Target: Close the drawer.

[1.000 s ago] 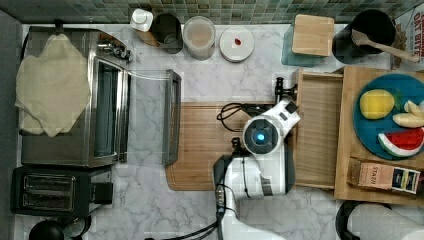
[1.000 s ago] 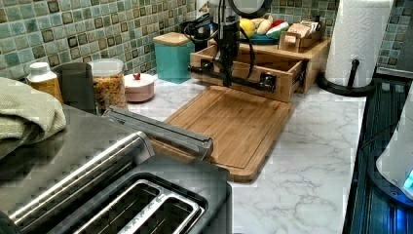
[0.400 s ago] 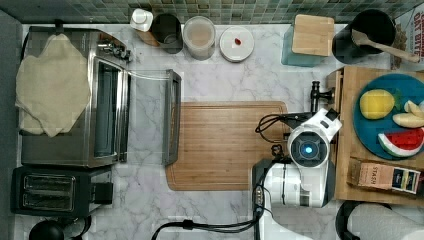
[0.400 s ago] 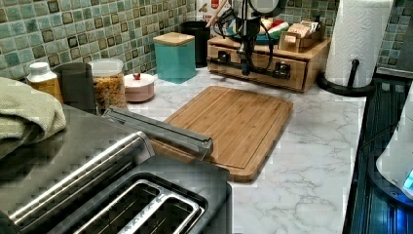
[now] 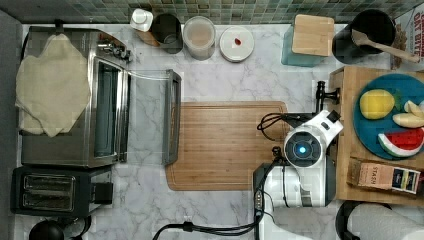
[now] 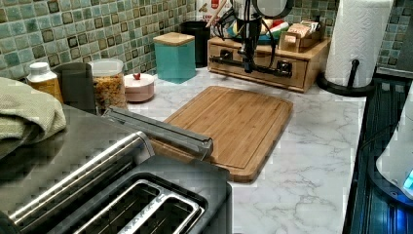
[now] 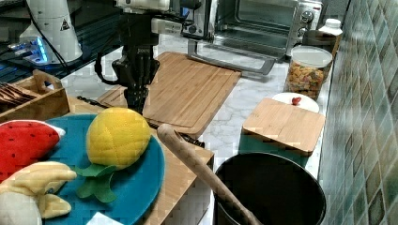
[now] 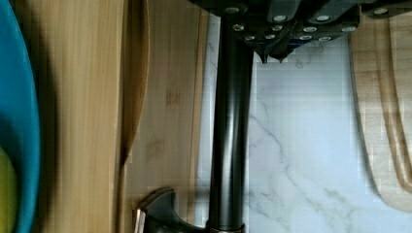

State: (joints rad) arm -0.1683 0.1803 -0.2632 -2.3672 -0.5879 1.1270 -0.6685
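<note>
The light-wood drawer point(image 6: 265, 67) sits pushed flush into its wooden box, under the blue plate of toy fruit. Its long black bar handle point(image 6: 226, 61) runs across the front and shows at the top view's right point(image 5: 320, 96). In the wrist view the handle point(image 8: 231, 145) lies between the drawer front point(image 8: 170, 97) and the marble. My gripper point(image 6: 248, 66) points down at the middle of the handle, shut, pressing on the bar from the counter side. It also shows in the right view point(image 7: 136, 99) and the wrist view point(image 8: 272, 53). Nothing is held.
A bamboo cutting board point(image 5: 227, 145) lies on the marble beside the drawer. A toaster oven with its glass door point(image 5: 170, 117) folded down stands at the top view's left, above a toaster point(image 5: 47, 192). Jars, a teal canister point(image 5: 307, 40) and a black utensil pot point(image 5: 367, 30) line the tiled wall. A paper towel roll point(image 6: 358, 39) stands next to the box.
The drawer has slid fully into its box, toward the top view's right, and my arm moved with it away from the cutting board.
</note>
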